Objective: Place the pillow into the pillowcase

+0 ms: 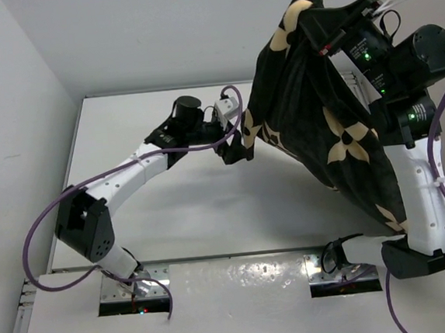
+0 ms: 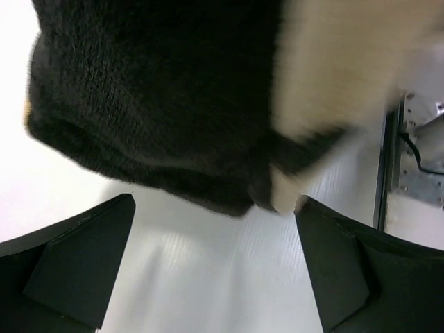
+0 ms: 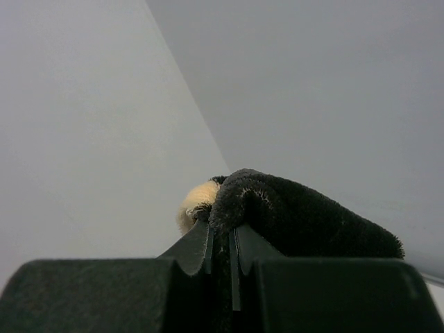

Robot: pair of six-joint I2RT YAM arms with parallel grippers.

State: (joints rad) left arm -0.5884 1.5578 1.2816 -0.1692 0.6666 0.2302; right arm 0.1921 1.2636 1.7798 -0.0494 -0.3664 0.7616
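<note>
The right gripper (image 3: 222,239) has its two fingers pressed together on a fold of the black velvety pillowcase (image 3: 298,222), printed with tan four-petal flowers. A tuft of the tan print shows just beside the pinch. That arm is raised high at the far right. The pillowcase (image 1: 312,120) hangs from the gripper (image 1: 312,20) in a bulky drape, its lower folds reaching down beside the arm's white link.

The left gripper (image 2: 215,250) has its fingers spread wide with nothing between them. The pillowcase's dark lower corner (image 2: 152,104) hangs just beyond the fingertips, over the white table (image 2: 208,277). From above, this gripper (image 1: 232,142) sits at the cloth's lower left corner; whether they touch I cannot tell.
</note>
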